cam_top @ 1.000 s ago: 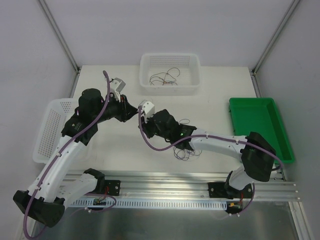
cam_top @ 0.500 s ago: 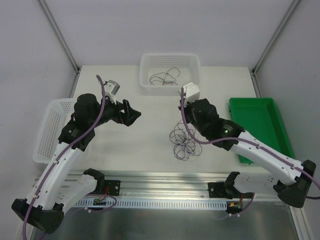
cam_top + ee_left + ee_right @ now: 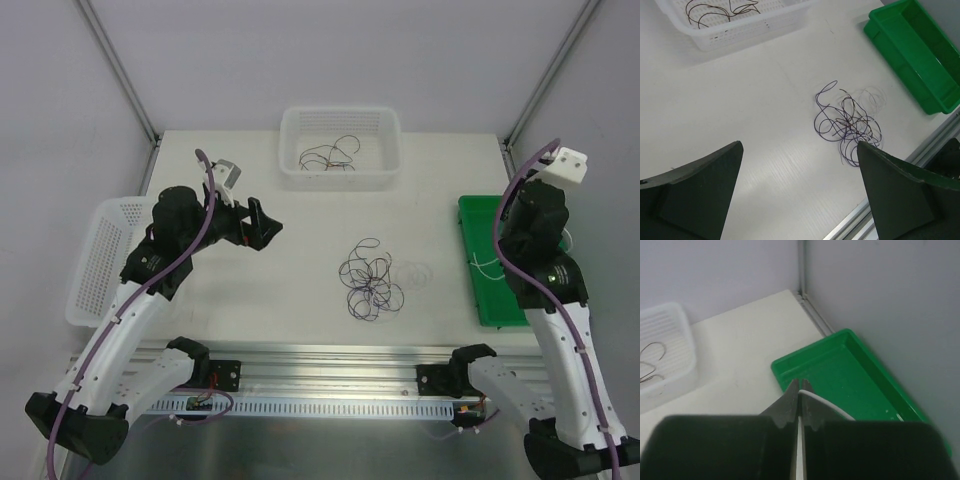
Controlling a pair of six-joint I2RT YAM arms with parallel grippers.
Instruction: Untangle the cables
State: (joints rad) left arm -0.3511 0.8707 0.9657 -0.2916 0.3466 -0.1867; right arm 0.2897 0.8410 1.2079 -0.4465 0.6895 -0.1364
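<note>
A tangle of dark and purplish cables (image 3: 370, 282) lies in loops mid-table, also seen in the left wrist view (image 3: 847, 122). A faint white loop (image 3: 412, 272) lies at its right side. My left gripper (image 3: 262, 222) hovers left of the tangle, open and with nothing in it (image 3: 800, 200). My right gripper (image 3: 799, 386) is shut on a thin white cable (image 3: 826, 408) above the green tray (image 3: 850, 365). From the top view the white cable (image 3: 485, 263) trails over the tray's left part, and the right gripper's fingers are hidden under the wrist.
A white basket (image 3: 340, 122) at the back holds several loose dark cables (image 3: 325, 156). Another white basket (image 3: 95, 260) sits at the left edge. The green tray (image 3: 540, 215) is at the right edge. An aluminium rail (image 3: 330, 365) runs along the front.
My right arm swung from the middle of the table to above the green tray, carrying the white cable. My left gripper opened and stayed in place. The tangle stayed on the table.
</note>
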